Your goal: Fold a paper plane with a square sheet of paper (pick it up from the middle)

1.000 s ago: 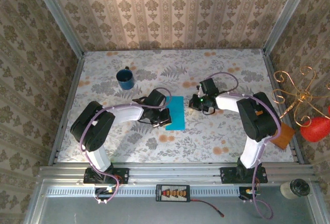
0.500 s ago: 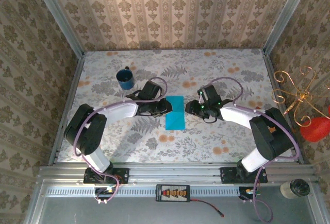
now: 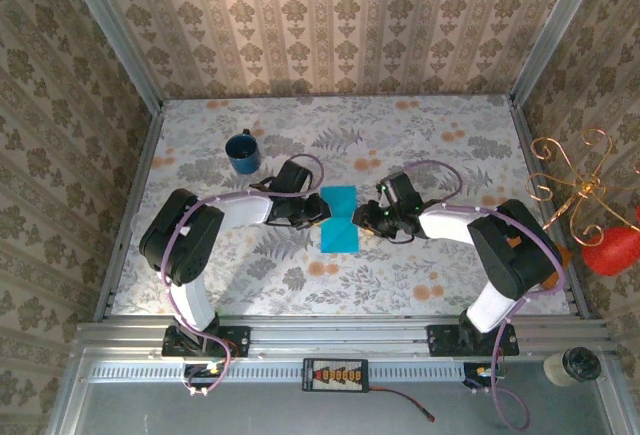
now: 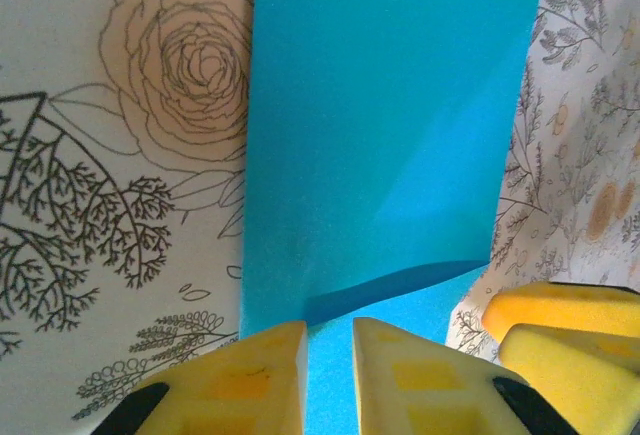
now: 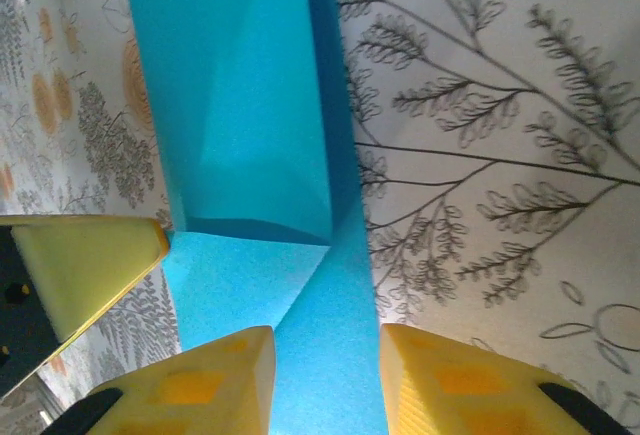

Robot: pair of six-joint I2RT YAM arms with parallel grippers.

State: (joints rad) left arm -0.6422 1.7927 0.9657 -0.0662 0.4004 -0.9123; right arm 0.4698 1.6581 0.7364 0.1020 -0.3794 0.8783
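Observation:
The square sheet of paper [image 3: 340, 223] is turquoise and lies mid-table as a folded oblong with diagonal creases. Its far end is raised off the cloth, and no paper plane shape is in view. My left gripper [image 3: 321, 211] is at the middle of the paper's left side. In the left wrist view the left gripper [image 4: 330, 333] has its jaws a narrow gap apart, with the paper [image 4: 380, 105] showing between them. My right gripper [image 3: 364, 217] is at the right side. In the right wrist view the right gripper [image 5: 325, 343] is open wider and straddles a folded strip of the paper [image 5: 250, 125].
A dark blue mug [image 3: 243, 152] stands at the back left. An orange-brown board [image 3: 556, 255], a gold wire stand [image 3: 570, 180] and a red object [image 3: 612, 250] are at the right edge. The other gripper's yellow fingers [image 4: 560, 330] are close beside the paper.
Both grippers have closed in on the paper's middle from either side, the left one coming up from the near left edge. Both were shut and now have their jaws apart. The far end has lifted.

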